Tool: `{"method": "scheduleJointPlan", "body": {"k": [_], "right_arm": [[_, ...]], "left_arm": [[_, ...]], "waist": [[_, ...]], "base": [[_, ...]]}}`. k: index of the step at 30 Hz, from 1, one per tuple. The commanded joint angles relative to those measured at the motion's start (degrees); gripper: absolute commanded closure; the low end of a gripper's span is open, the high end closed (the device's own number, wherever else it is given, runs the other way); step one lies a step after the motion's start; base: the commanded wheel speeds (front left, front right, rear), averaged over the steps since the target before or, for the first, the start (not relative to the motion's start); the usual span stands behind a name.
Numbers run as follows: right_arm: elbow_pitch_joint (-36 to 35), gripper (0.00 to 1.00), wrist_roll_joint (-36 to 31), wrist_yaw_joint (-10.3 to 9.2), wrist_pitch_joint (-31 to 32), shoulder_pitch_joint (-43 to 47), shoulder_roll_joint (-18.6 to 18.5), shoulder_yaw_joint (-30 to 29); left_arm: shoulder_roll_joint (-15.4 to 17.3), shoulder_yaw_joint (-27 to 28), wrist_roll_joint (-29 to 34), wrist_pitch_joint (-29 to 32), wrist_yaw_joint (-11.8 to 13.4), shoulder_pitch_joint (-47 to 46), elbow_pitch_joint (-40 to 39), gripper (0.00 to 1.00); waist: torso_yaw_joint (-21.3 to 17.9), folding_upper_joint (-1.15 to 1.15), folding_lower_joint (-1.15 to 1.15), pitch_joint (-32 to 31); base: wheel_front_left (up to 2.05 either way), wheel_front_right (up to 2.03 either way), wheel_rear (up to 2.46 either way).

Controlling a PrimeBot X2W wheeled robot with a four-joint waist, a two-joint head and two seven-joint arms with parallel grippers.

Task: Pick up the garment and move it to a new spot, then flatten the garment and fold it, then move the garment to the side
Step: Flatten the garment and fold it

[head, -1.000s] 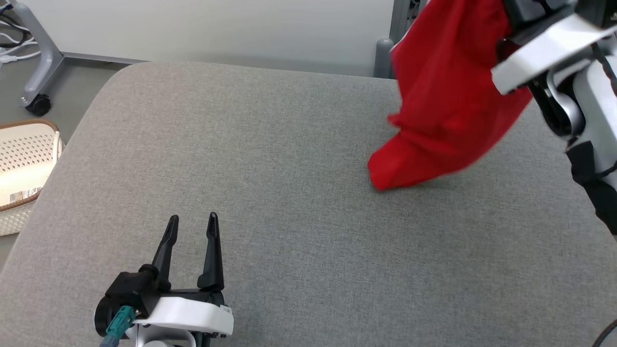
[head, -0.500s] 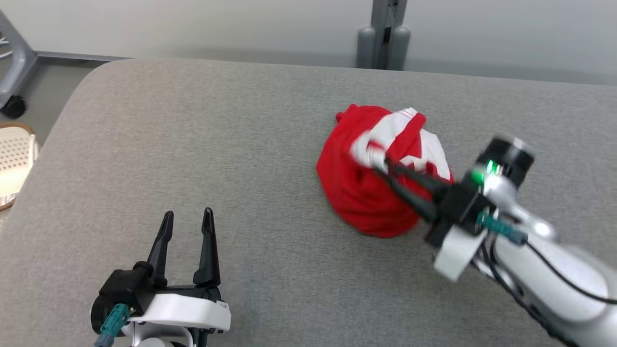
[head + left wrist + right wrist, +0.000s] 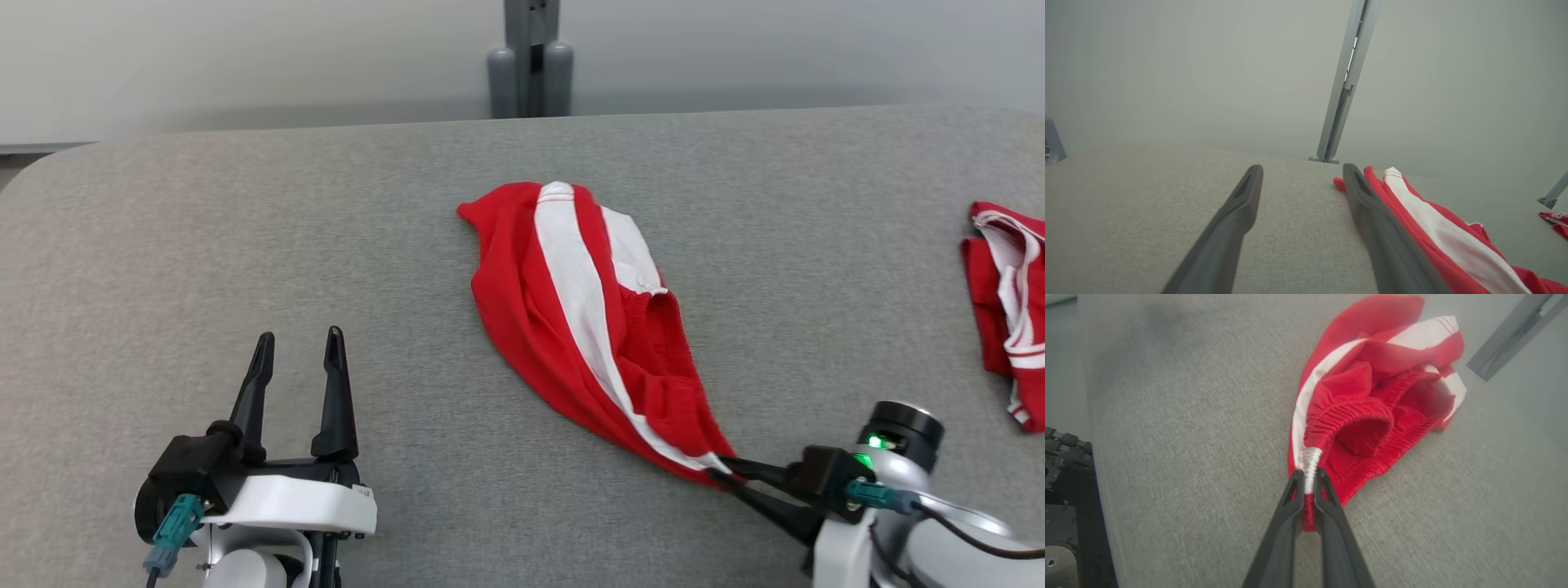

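Note:
The garment (image 3: 571, 318) is a pair of red shorts with a white side stripe, lying stretched out on the grey padded table (image 3: 245, 245) near its middle. My right gripper (image 3: 722, 471) is shut on the elastic waistband at the garment's near end. In the right wrist view the garment (image 3: 1372, 396) lies bunched ahead of the right gripper (image 3: 1306, 479), whose fingers pinch the white stripe at the waistband. My left gripper (image 3: 298, 347) stands open over bare table at the lower left, apart from the cloth. In the left wrist view the garment (image 3: 1437, 232) lies just right of the open left gripper (image 3: 1302, 173).
A second red and white cloth (image 3: 1008, 310) lies at the table's right edge, also seen as the same cloth (image 3: 1555, 220) far right in the left wrist view. A grey post (image 3: 531, 57) stands behind the table against the pale wall.
The head camera has swung right. My right gripper came down from high at the back and pulled toward the near edge; the garment went from hanging, to a heap, to lying drawn out.

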Motion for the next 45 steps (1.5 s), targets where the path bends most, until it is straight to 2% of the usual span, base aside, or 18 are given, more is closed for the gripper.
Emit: {"method": "scheduleJointPlan", "body": {"k": [1,6,7,8,12,15,19,23,27,30,33,34,38,45], "right_arm": [[0.09,1.0,-0.05,0.0,0.36,0.17,-1.0,0.1],[2.02,1.0,1.07,0.0,2.65,1.02,-5.07,0.9],[2.6,0.84,0.59,0.0,2.88,1.05,-5.48,0.91],[3.29,0.0,0.93,0.0,3.86,1.35,-5.68,1.0],[4.98,0.0,3.02,0.0,3.7,1.02,-5.28,-0.33],[6.6,0.0,4.8,0.0,2.53,0.3,-4.22,-4.21],[8.28,0.0,7.77,0.0,-0.76,-0.03,-1.53,-13.81],[8.63,0.0,8.25,0.0,-3.55,1.4,3.02,-25.6],[6.77,0.0,5.32,0.01,-4.42,4.7,10.57,-39.79],[1.68,0.0,1.24,0.0,-4.33,9.69,17.53,-50.92],[-3.4,0.0,-1.59,0.01,-4.34,15.33,25.14,-59.01],[-3.4,0.0,-1.59,0.01,-4.34,15.33,25.14,-59.01],[-6.59,0.0,-6.12,0.01,-4.35,20.33,30.13,-61.34],[-8.45,0.0,-8.24,0.01,-4.36,20.4,31.97,-61.47]], "left_arm": [[0.21,0.23,0.26,-0.15,-0.1,-0.81,0.01,0.0],[0.22,0.35,0.59,-0.15,-0.21,-1.66,0.21,0.0],[0.21,0.34,0.59,-0.16,-0.21,-1.69,0.26,0.0],[0.21,0.28,0.61,-0.16,-0.24,-1.73,0.32,0.0],[0.22,0.06,0.71,-0.15,-0.45,-1.76,0.56,0.0],[0.21,0.33,0.96,-0.15,-0.49,-1.74,0.6,0.0],[0.21,0.81,1.18,-0.15,-0.55,-2.0,0.38,0.0],[0.22,1.34,1.66,-0.15,-0.58,-2.63,0.03,0.0],[0.22,1.81,2.23,-0.15,-0.79,-3.04,-0.38,0.0],[0.2,2.09,2.55,-0.15,-0.88,-3.26,-0.64,0.0],[0.23,2.11,2.72,-0.15,-1.13,-3.87,-0.64,0.0],[0.23,2.11,2.72,-0.15,-1.13,-3.87,-0.64,0.0],[0.21,2.03,3.11,-0.15,-1.17,-4.25,-0.41,0.0],[0.21,3.41,5.56,-0.15,-2.64,-6.84,0.13,0.0]], "waist": [[-1.39,0.0,0.0,0.1],[-3.67,0.0,0.0,0.15],[-4.0,0.0,0.0,0.1],[-4.25,0.0,0.0,0.04],[-5.13,0.0,0.0,-0.34],[-5.82,0.0,0.0,-0.71],[-6.55,0.0,0.0,-1.22],[-7.34,0.0,0.0,-1.24],[-8.12,0.0,0.0,-0.97],[-8.8,0.0,0.0,-0.53],[-9.38,0.0,0.0,-0.04],[-9.38,0.0,0.0,-0.04],[-10.18,0.0,0.0,0.81],[-12.61,0.0,0.0,3.59]], "base": [[0.0,0.0,0.0],[0.0,0.0,0.0],[0.0,0.0,0.0],[0.0,0.0,0.0],[0.0,0.0,0.0],[0.0,0.0,0.0],[0.0,0.0,0.0],[0.0,0.0,0.0],[0.0,0.0,0.0],[0.0,0.0,0.0],[0.0,0.0,0.0],[0.0,0.0,0.0],[0.0,0.0,0.0],[0.0,0.0,0.0]]}}
